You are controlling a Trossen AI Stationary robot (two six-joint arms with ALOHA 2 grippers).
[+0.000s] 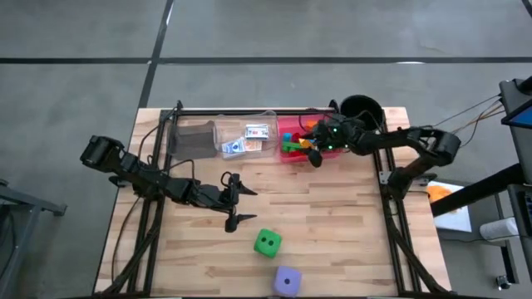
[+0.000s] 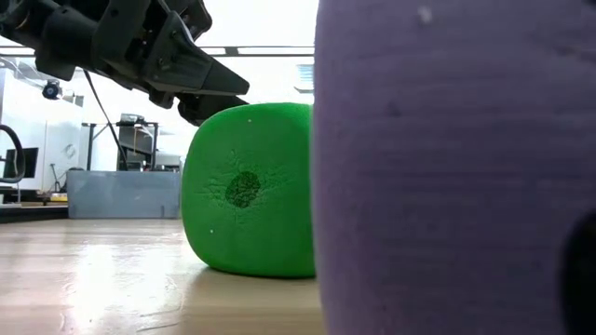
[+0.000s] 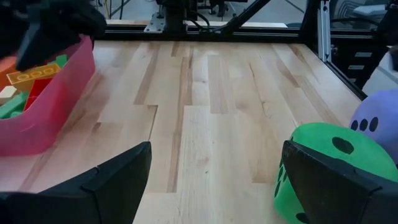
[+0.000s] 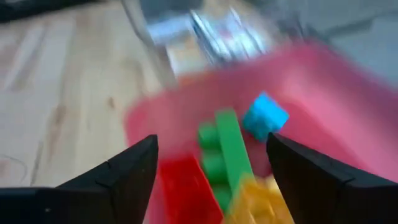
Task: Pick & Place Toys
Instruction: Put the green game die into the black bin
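Note:
My left gripper point(image 1: 243, 203) is open and empty above the table's middle, just left of and beyond the green die point(image 1: 267, 242). In the left wrist view point(image 3: 214, 168) the green die point(image 3: 329, 171) rests on the table beside one finger. The purple die point(image 1: 287, 281) rests on the table near the front edge. My right gripper point(image 1: 313, 154) is open over the pink tray point(image 1: 287, 155); its wrist view point(image 4: 211, 155) shows red, green point(image 4: 231, 146), orange and teal point(image 4: 264, 116) bricks lying in the tray below. White cards point(image 1: 256, 131) lie in the clear tray.
A grey tray point(image 1: 193, 137) and the clear tray point(image 1: 268, 149) stand at the far left of the pink one. A round black pot point(image 1: 360, 106) stands at the far right. In the low view the purple die point(image 2: 447, 167) fills the foreground, hiding part of the green die point(image 2: 251, 191).

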